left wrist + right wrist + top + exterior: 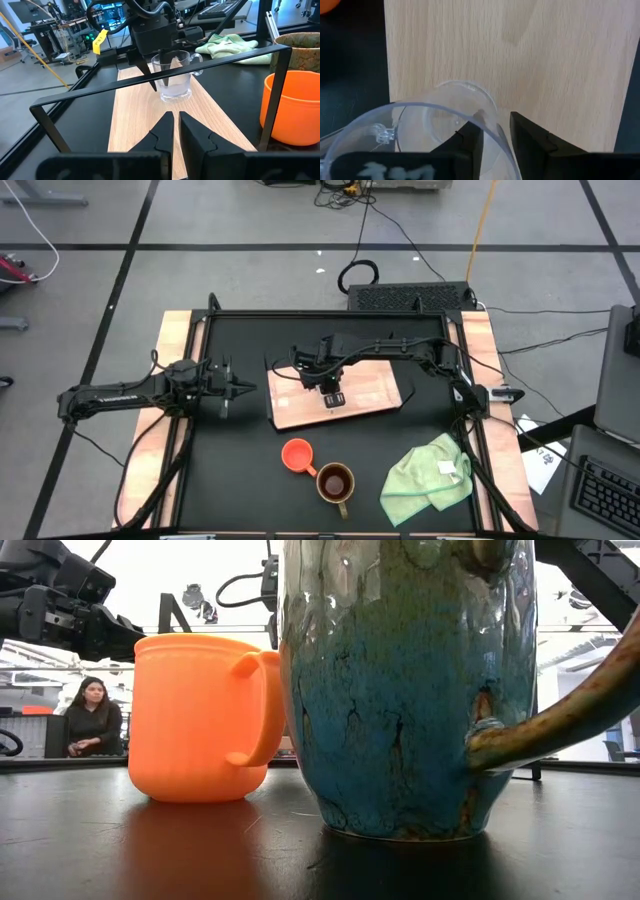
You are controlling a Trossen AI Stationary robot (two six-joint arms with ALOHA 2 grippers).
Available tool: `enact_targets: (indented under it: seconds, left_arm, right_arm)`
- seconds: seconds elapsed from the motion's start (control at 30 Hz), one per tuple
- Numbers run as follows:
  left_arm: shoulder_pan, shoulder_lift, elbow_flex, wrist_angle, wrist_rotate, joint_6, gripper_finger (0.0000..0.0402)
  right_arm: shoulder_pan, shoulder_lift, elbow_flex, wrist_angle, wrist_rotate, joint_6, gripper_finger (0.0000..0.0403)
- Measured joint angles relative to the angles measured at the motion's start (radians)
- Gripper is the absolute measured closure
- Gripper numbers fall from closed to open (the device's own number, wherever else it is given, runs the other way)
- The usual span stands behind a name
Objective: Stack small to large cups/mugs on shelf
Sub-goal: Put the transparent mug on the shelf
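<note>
The clear glass cup [173,80] stands upright on the light wooden board [365,385] in mid table. My right gripper [496,137] reaches in from the right and is slightly open around the cup's wall from above; it also shows in the high view [334,397]. The orange cup [297,454] and the blue-green mug [335,482] stand on the black tabletop nearer the front edge, side by side. My left gripper [236,388] is shut and empty, left of the board, pointing toward it. My right gripper straddles the glass cup's rim [492,121], on the side away from the handle. One finger [470,142] is inside the cup and one [532,140] outside, not pinching the wall. The fingers point down from above. The cup is upright, its base [175,95] on the board.
A light green cloth [430,475] lies at the front right. A black metal frame [150,75] borders the table. In the low view a person [90,718] sits in the room behind.
</note>
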Motion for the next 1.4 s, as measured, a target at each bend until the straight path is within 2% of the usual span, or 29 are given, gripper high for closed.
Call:
enact_targets:
  seconds: [0.5,0.9,1.4]
  left_arm:
    - [0.000,0.000,0.000,0.001,0.000,0.000,0.0371]
    - [0.000,0.000,0.000,0.000,0.000,0.000,0.0371]
    - [0.000,0.000,0.000,0.000,0.000,0.000,0.0371]
  right_arm:
    - [0.000,-0.065,0.002,-0.025,0.000,0.016,0.0295]
    - [0.001,-0.125,0.002,-0.052,0.000,0.046,0.0295]
    - [0.020,-0.141,0.003,-0.057,0.000,0.043,0.0295]
